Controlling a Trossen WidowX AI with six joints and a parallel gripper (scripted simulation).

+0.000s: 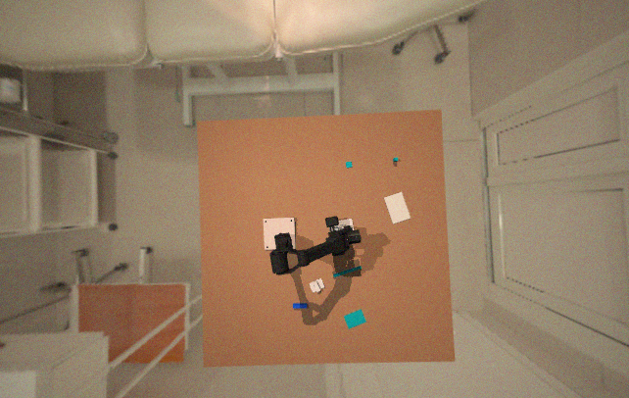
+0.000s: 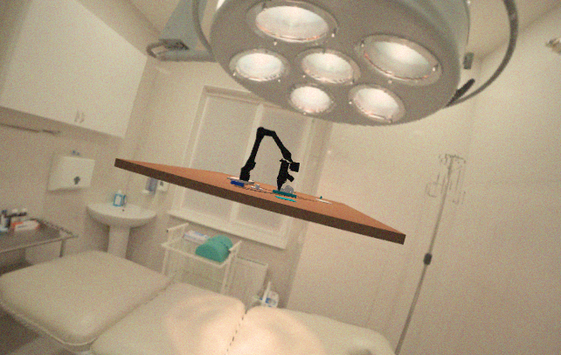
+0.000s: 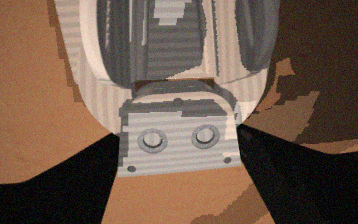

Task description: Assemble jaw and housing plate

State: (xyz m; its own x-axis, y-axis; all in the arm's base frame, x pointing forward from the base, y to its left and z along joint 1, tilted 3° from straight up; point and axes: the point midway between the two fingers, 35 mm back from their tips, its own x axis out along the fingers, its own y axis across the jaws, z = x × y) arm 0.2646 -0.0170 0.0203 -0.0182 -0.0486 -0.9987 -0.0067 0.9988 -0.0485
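Observation:
In the wrist view the pale housing plate (image 3: 179,159) lies across the lower end of the assembly. Two pale round stub ends show inside its ringed holes. My gripper (image 3: 177,131) (image 2: 279,189) has one black finger against each side edge of the plate and is shut on it. Beyond the plate, a long grey curved part on the left (image 3: 112,50) and another on the right (image 3: 255,35), apparently the jaws, lie along a pale rounded body (image 3: 70,35). Their gear teeth and pins are hidden beneath the plate. Whether the plate is fully seated cannot be told.
A teal bar (image 1: 352,271) (image 2: 285,193) stands beside the assembly. A small white part (image 1: 316,285), a blue block (image 1: 300,306) and a teal sheet (image 1: 355,319) lie nearby. A white sheet (image 1: 397,207) and two small teal pieces (image 1: 349,164) (image 1: 396,159) lie farther off.

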